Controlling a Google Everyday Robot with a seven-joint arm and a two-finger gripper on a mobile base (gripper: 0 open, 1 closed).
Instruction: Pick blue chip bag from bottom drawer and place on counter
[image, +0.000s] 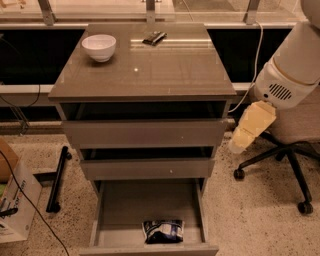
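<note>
The blue chip bag (163, 231) lies crinkled on the grey floor of the open bottom drawer (120, 210), near its front panel and a little right of the middle. The counter (165, 70) is the glossy grey-brown top of the cabinet. My arm comes in from the upper right. Its cream end with the gripper (241, 142) hangs beside the cabinet's right side, higher than the middle drawer, well above and to the right of the bag and touching nothing.
A white bowl (99, 47) stands at the counter's back left, and a small flat dark item (153, 38) lies at its back middle. An office chair (295, 150) stands to the right. A cardboard box (15, 200) and a black bar (57, 177) are on the floor to the left.
</note>
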